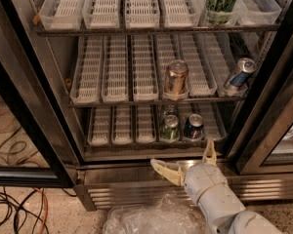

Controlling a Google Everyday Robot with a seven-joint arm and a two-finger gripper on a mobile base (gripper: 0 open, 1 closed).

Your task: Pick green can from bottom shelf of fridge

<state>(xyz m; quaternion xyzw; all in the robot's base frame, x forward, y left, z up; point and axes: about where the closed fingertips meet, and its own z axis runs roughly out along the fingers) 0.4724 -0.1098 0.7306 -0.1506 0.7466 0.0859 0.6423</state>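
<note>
Your gripper point(182, 157) spread wide, low before the fridge point(122, 178) base, green can point(169, 128) at bottom shelf point(122, 126) front edge, dark blue can point(193, 126) just beside it, open doorway above.

short green aluminium can point(169, 128) on wire bottom shelf point(132, 144) of steel glass-door fridge point(136, 191) | second green can point(169, 111) just behind it | dark blue can point(193, 126) just right of it | pale two-finger gripper point(185, 161) before shelf edge, below both front cans, touching neither
</note>
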